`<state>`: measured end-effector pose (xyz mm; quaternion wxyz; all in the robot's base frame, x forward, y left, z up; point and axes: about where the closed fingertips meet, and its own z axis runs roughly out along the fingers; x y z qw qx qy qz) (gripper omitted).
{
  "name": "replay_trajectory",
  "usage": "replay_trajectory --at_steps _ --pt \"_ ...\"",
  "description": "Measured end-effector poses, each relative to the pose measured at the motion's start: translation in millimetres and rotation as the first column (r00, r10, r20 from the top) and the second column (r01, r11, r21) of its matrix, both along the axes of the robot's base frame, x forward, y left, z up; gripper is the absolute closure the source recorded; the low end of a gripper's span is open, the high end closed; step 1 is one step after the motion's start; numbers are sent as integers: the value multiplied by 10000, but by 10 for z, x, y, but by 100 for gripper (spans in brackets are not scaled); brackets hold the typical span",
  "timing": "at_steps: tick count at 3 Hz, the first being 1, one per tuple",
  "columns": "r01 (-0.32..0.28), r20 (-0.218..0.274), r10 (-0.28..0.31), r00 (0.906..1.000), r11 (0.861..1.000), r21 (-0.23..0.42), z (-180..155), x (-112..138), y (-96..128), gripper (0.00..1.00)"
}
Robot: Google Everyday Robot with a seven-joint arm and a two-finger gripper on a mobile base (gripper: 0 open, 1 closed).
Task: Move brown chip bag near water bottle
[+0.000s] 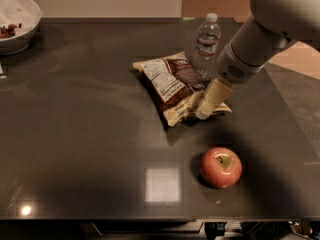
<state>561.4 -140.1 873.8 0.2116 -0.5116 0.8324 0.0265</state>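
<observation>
1. The bag [172,84] lies flat on the bench [75,134], right of the middle. Its white nutrition panel faces up, with the dark brown part beside it and a cream-tan end pointing toward the near right.
2. The bottle [206,46] stands upright just behind the bag's far right edge, white cap on top. The two are right next to each other; whether they touch cannot be told.
3. The gripper [204,113] comes down at a slant from the upper right, and its cream tip is on the bag's near tan end. Whether it has hold of the bag, or how far open it is, cannot be told.
4. The pale arm [255,39] runs from the gripper up to the top right corner, passing just right of the bottle.
5. A red apple [221,167] sits stem up on the bench nearer the front, apart from the bag and below the gripper.
6. A white bowl [20,19] sits at the far left corner, well apart from the rest, with something dark inside.
</observation>
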Motion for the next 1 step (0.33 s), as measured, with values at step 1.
replay_trajectory --at_steps 1 --pt "0 0 0 10000 10000 0 0 0 0 0"
